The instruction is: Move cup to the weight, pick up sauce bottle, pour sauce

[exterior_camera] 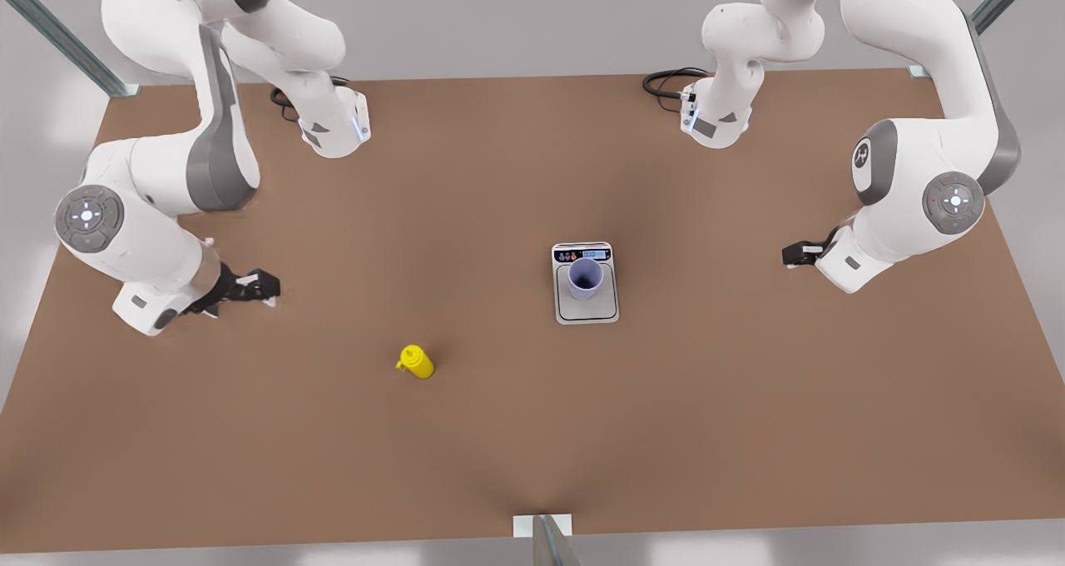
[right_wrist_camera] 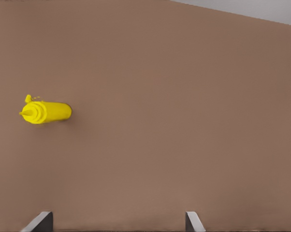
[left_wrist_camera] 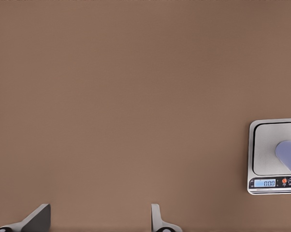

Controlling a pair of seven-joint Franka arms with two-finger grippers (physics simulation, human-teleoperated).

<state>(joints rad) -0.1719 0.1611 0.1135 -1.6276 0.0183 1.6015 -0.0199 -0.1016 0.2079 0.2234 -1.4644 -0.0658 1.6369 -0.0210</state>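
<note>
The lavender-blue cup point(exterior_camera: 585, 277) stands upright on the plate of the weight point(exterior_camera: 586, 308), a silver-grey scale with its display strip at the far side; the cup point(left_wrist_camera: 290, 153) and the weight point(left_wrist_camera: 264, 145) also appear in the left wrist view. The yellow sauce bottle point(exterior_camera: 415, 361) stands alone on the table toward the front view's left, and the right wrist view sees the sauce bottle point(right_wrist_camera: 45, 111) too. My left gripper point(exterior_camera: 790, 255) hovers open at the front view's right, well apart from the weight, its fingers point(left_wrist_camera: 157, 218) spread wide. My right gripper point(exterior_camera: 265, 286) is open at the front view's left, short of the bottle.
The brown table point(exterior_camera: 499, 433) spans the scene. Both arm bases point(exterior_camera: 337, 129) stand at the far edge with black cables point(exterior_camera: 666, 79) beside them. A metal post point(exterior_camera: 545, 537) rises at the near edge's middle.
</note>
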